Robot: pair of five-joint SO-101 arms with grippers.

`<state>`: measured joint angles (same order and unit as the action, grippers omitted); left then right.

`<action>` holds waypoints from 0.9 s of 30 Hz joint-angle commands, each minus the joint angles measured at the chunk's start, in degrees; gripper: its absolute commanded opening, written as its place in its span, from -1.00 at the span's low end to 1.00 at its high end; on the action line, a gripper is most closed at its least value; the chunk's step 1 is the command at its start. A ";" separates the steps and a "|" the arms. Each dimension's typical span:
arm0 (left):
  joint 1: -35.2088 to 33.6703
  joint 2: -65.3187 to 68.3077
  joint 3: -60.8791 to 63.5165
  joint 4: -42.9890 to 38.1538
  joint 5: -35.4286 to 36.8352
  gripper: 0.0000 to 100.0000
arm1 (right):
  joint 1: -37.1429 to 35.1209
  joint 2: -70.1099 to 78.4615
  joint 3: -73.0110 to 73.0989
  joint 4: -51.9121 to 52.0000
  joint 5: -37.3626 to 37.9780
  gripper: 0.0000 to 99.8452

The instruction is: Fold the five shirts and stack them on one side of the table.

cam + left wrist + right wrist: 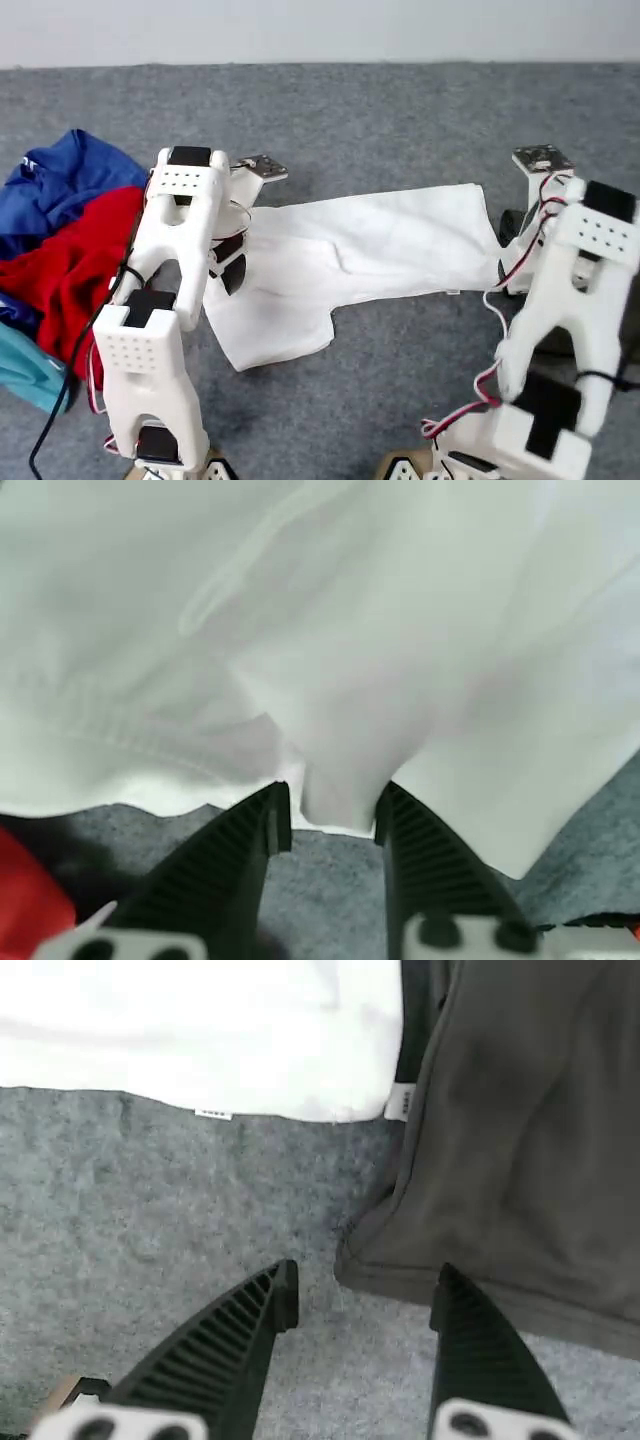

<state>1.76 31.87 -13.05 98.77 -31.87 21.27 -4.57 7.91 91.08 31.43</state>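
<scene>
so the white shirt lies lengthwise between the arms; left hand seems partly open over one end; right hand sits open near the other

The left arm stretches forward, with the left claw tipped downward and both jaws partly open around a fold of the white shirt. The right arm sits bent at the elbow, the right claw pointing down, jaws partly open, gripping nothing.
</scene>
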 commanded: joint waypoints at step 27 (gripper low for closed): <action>-0.53 0.70 3.65 1.76 -1.05 -0.69 | -0.48 -5.41 0.70 7.78 0.18 -0.55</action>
<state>1.32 34.42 -9.45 98.07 -31.96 21.27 -7.21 8.88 98.20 31.43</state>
